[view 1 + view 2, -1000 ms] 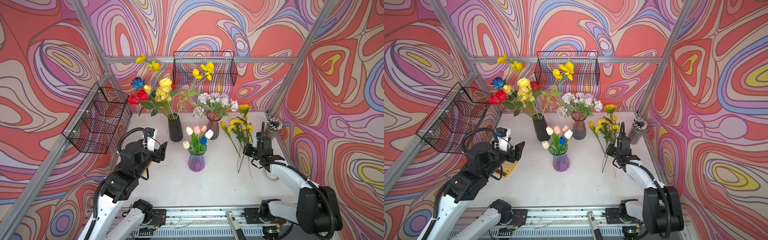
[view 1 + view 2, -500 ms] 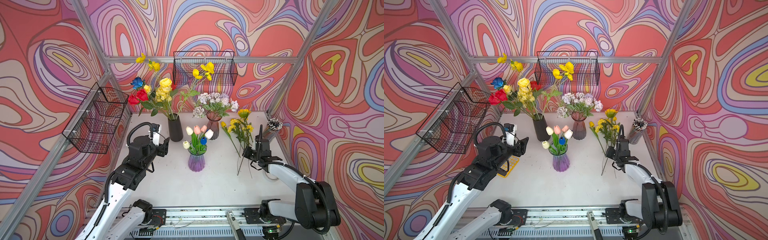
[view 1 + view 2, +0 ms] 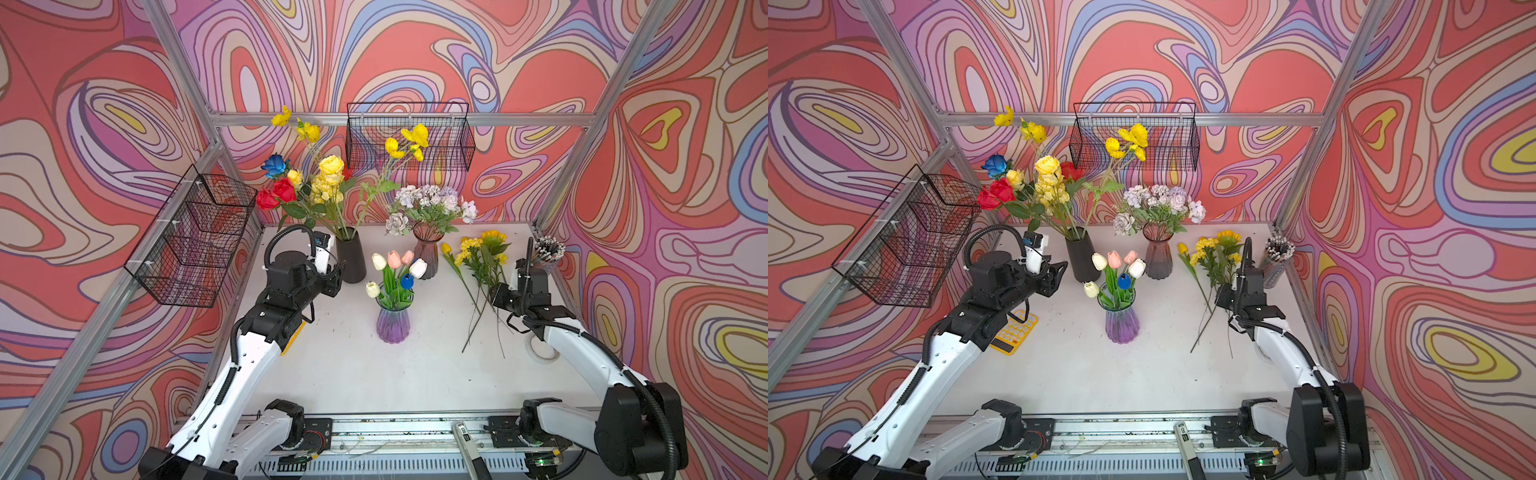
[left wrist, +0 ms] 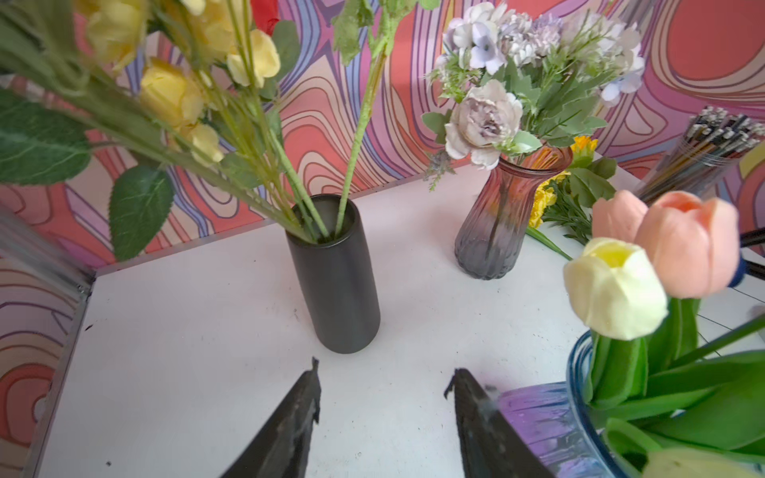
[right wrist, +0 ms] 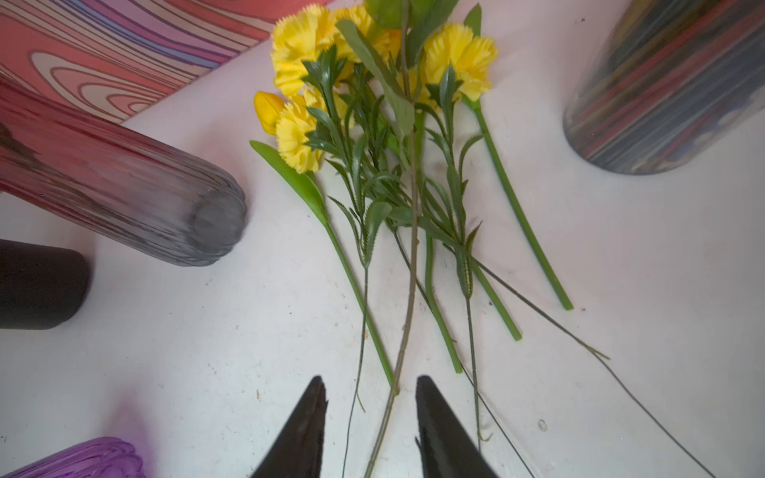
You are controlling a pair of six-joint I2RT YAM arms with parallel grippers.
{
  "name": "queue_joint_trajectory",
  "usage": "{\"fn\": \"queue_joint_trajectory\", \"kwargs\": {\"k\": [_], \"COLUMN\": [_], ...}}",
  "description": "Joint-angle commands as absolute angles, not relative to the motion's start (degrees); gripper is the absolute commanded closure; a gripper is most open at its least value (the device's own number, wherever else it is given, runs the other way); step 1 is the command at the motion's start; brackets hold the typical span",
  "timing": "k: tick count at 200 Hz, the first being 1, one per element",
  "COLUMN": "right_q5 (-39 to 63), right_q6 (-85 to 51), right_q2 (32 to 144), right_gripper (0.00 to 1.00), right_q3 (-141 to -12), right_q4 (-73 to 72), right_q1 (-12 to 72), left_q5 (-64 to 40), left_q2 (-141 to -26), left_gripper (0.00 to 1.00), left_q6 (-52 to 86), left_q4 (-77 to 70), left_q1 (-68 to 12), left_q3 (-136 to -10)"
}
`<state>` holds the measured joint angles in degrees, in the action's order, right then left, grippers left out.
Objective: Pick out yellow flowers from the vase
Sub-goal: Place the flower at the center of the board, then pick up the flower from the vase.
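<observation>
A black vase at the back left holds yellow flowers among red and blue roses. In the left wrist view the black vase stands just ahead of my left gripper, which is open with only bare table between its fingers. More yellow flowers lie in a loose pile on the table at the right. My right gripper hangs low over their stems, open. Two thin stems run between its fingers without being pinched.
A purple vase of white, pink and blue tulips stands mid-table, close to the left gripper's side. A smoky pink vase of lilac flowers stands behind it. A pencil cup, a tape roll, a yellow calculator and two wall baskets are around.
The left arm has reached forward towards the black vase while its jaws narrowed. The right gripper has opened from shut, leaving the stem lying on the table.
</observation>
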<state>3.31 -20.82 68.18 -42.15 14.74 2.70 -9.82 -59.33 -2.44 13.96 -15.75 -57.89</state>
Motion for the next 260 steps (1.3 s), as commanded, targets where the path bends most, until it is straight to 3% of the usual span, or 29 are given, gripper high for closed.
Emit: {"fn": "queue_joint_trajectory", "kwargs": {"k": [1,81,203,238,260], "right_q5": [2.84,16.25,17.93,18.36,18.37], "right_q6": [-17.54,-15.65,-17.97,-18.18,-18.1], "right_q2": [66.01,62.54,58.8,59.02,59.4], "right_gripper": [0.59,0.53,0.54,0.53,0.53], "right_q3": [-45.04,-51.21,-48.34,-47.64,-47.55], "right_q4": [18.55,20.48,18.63,17.78,17.37], "right_q1": [2.55,2.5,2.5,2.51,2.54], "left_q5": [-14.28,-14.42,-6.71,-6.24,-6.68], "left_q2": [-63.63,-81.29,-96.5,-98.36,-99.68], "left_gripper": [0.49,0.48,0.48,0.5,0.58], "left_q6": [-6.15,-12.37,-16.34,-17.89,-18.19], "left_q4": [10.98,6.47,-3.61,-4.57,-3.94], "left_q1": [-15.53,-15.51,-16.19,-16.47,-16.5], "left_q3": [-62.95,-74.86,-81.42,-82.8,-84.4]}}
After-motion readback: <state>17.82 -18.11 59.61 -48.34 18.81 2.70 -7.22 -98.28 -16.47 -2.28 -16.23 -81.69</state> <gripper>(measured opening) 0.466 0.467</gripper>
